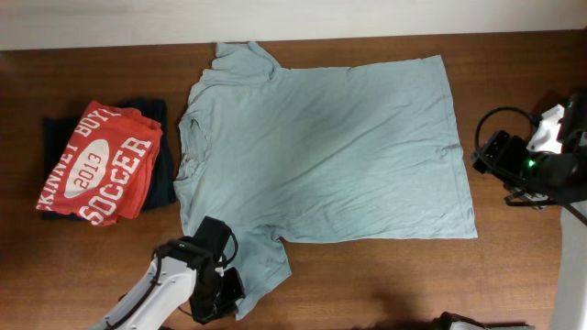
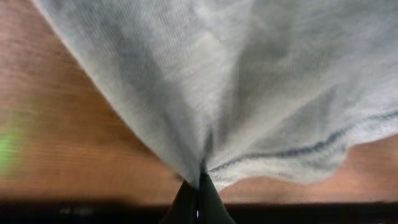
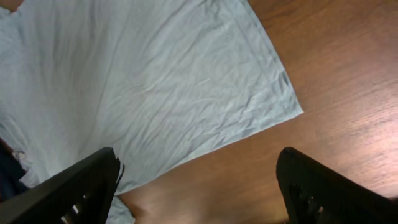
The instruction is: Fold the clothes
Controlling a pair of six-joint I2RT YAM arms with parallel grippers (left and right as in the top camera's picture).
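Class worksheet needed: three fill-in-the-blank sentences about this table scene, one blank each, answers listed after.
The left gripper is shut on the pale t-shirt's ____.
The right gripper stands ____, holding nothing.
The red t-shirt lies folded on a ____ garment.
Missing words: sleeve; open; black.

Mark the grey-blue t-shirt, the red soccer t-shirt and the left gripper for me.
grey-blue t-shirt (image 1: 330, 147): overhead view, middle of its body.
red soccer t-shirt (image 1: 92, 174): overhead view, on the white oval print.
left gripper (image 2: 198, 194): left wrist view, between fingertips shut on the sleeve.
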